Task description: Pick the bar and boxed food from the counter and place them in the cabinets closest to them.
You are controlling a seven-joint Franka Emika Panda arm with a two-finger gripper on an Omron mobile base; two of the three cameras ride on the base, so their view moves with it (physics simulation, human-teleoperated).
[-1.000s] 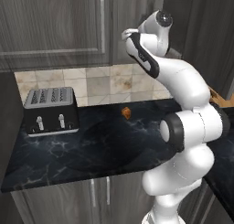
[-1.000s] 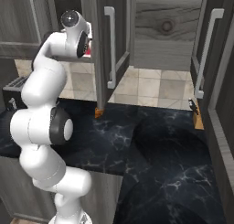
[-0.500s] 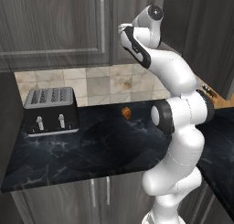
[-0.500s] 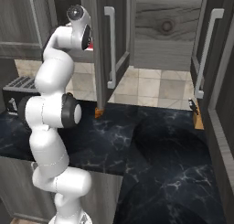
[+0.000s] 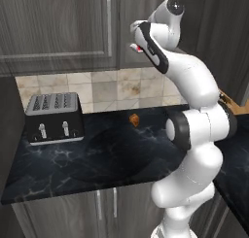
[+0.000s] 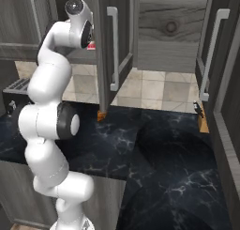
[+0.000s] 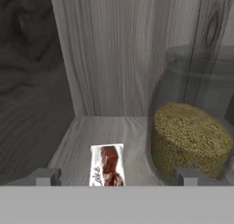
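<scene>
The bar [image 7: 108,165] lay flat on the grey shelf floor [image 7: 82,141] inside the cabinet [image 7: 132,49], just beside a glass jar [image 7: 192,127] with brown grains in it. The gripper [image 7: 116,176] had just let go: its fingers [image 7: 45,175] stood wide apart, one on each side of the bar, holding nothing. A second before, they were closed much tighter. So the bar's part of the job looked done. The boxed food could not be found. From the left base view, only a bit of red [image 5: 139,48] showed by the hand up at the cupboard.
</scene>
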